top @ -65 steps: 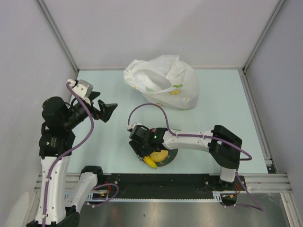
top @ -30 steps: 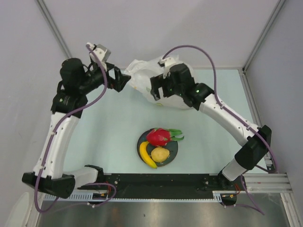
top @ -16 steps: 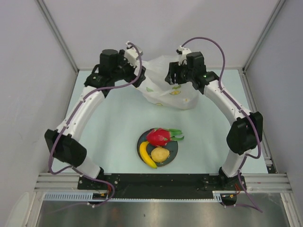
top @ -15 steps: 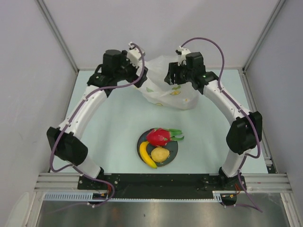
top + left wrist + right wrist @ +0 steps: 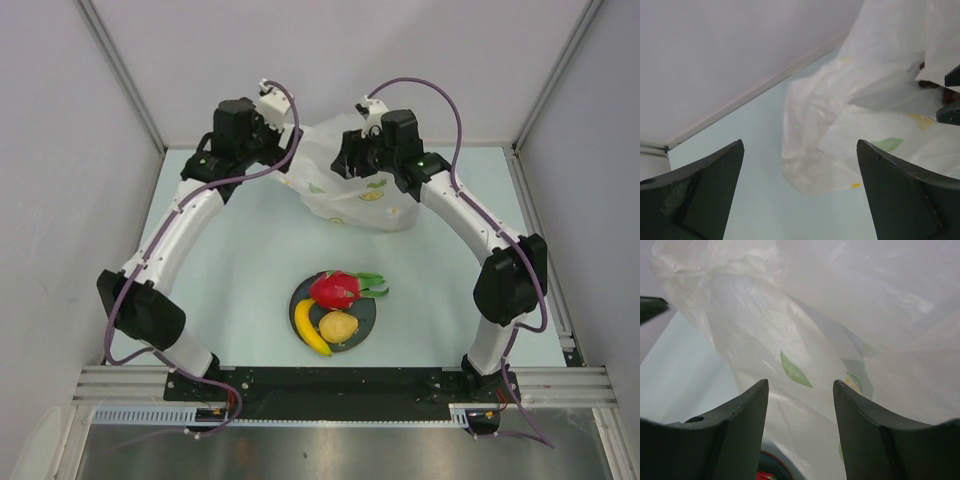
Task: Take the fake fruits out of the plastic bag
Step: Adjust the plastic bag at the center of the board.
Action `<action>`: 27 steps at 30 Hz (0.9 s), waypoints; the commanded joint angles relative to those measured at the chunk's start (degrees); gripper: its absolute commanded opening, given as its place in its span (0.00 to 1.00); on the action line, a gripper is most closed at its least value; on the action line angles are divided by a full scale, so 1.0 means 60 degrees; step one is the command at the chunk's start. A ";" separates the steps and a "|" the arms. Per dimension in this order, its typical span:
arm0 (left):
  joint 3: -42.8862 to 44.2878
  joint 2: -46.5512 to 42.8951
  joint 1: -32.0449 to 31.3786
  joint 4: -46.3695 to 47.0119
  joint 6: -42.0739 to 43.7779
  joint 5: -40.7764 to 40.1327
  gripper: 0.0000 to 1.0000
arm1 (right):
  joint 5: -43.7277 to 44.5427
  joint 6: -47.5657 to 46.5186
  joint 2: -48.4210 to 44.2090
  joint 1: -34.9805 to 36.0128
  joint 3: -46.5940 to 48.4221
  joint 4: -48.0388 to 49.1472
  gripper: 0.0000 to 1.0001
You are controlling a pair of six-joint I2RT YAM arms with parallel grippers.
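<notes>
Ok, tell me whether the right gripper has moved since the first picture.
Yes. The right gripper has left the plate, which it hung over, and gone up the view to the bag.

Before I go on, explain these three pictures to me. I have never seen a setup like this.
These are two robot arms bolted at the near edge of a table. The wide picture looks down from above and behind them. The other two come from a camera on each wrist, so the dark wedges at the bottom are that arm's own fingers.

At the back lies a crinkly white plastic bag. Nearer the arms is a dark plate carrying a dragon fruit, a banana and a round yellow fruit.

The left gripper and the right gripper are both at the bag, open, holding nothing.
</notes>
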 commanded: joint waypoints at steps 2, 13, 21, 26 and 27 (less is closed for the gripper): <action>0.0856 0.0063 0.0228 0.0297 -0.0083 0.0218 1.00 | -0.0112 0.0453 0.1152 -0.0073 0.0600 0.0678 0.58; 0.1242 0.1573 0.0184 -0.0585 -0.1080 0.1551 1.00 | 0.0547 -0.0014 0.1259 -0.0263 -0.0306 0.0605 0.58; 0.0815 0.1864 0.0198 -0.0761 -0.0787 0.2355 0.82 | 0.1410 -0.0425 -0.0412 -0.0759 -0.3293 0.0444 0.64; 0.2628 0.2934 0.0213 -0.1273 -0.0435 0.3396 0.07 | 0.1936 -0.0819 0.0099 -0.1522 -0.3239 0.0838 0.65; 0.3372 0.3313 0.0227 -0.1477 -0.0391 0.3411 0.00 | 0.2054 -0.1082 0.0303 -0.1610 -0.3064 0.0883 0.64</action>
